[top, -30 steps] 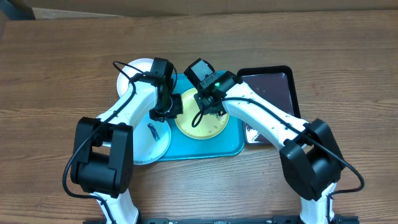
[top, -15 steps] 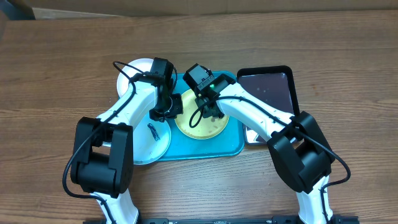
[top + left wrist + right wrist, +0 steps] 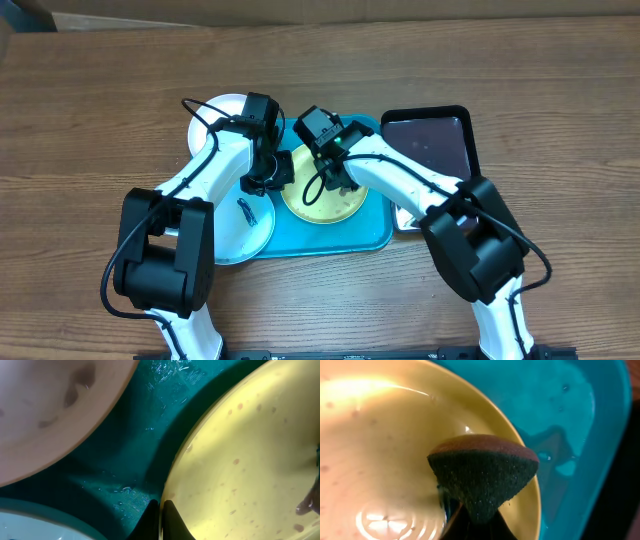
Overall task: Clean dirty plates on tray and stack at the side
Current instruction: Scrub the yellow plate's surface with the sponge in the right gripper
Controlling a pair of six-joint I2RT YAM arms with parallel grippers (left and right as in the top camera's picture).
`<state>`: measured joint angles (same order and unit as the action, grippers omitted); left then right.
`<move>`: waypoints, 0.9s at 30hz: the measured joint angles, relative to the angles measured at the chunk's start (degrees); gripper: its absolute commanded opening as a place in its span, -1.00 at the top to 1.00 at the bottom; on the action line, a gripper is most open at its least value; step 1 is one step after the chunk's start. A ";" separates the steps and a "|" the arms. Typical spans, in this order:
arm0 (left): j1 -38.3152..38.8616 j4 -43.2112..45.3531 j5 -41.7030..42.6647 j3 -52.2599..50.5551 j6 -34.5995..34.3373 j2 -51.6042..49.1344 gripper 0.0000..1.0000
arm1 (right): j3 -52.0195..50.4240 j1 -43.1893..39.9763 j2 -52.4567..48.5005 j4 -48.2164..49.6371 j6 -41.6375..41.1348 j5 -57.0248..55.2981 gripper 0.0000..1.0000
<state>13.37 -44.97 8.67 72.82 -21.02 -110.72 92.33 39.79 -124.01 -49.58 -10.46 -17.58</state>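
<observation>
My left end effector (image 3: 161, 522) is pinching the rim of the yellow plate (image 3: 322, 204). My right end effector (image 3: 472, 528) is pinching a dark sponge (image 3: 482, 475), held over that plate near its edge. The plate lies in the blue-green tray (image 3: 378, 237) on the wooden surface (image 3: 560, 80).

The left arm (image 3: 215, 160) and right arm (image 3: 405, 180) crowd the yellow-green round plastic plate (image 3: 330, 207) on the turquoise rectangular plastic tray (image 3: 370, 233). A white round plastic plate (image 3: 207, 122) and a pale smeared round plate (image 3: 240, 235) block the tray's left edge, and a black purple-lined tray (image 3: 432, 140) blocks its right. The outer wooden table (image 3: 85, 120) lies open.
</observation>
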 measured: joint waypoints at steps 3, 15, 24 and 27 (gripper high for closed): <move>0.00 0.00 0.00 0.00 0.00 0.00 0.92 | 0.00 -0.02 -0.35 0.22 -0.85 -0.48 0.93; 0.00 0.00 0.00 0.00 0.00 0.00 0.92 | 0.42 -0.46 -1.11 -0.09 -3.87 0.11 0.93; 0.00 0.00 0.00 0.00 0.00 0.00 0.92 | 0.52 -2.10 -1.11 0.31 -5.70 4.59 0.93; 0.00 0.00 0.00 0.00 0.00 0.00 0.92 | 0.70 -3.91 -1.11 0.42 -5.86 9.03 0.93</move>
<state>13.37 -44.97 8.67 72.82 -21.02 -110.72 93.03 35.88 -125.12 -49.17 -16.32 -8.56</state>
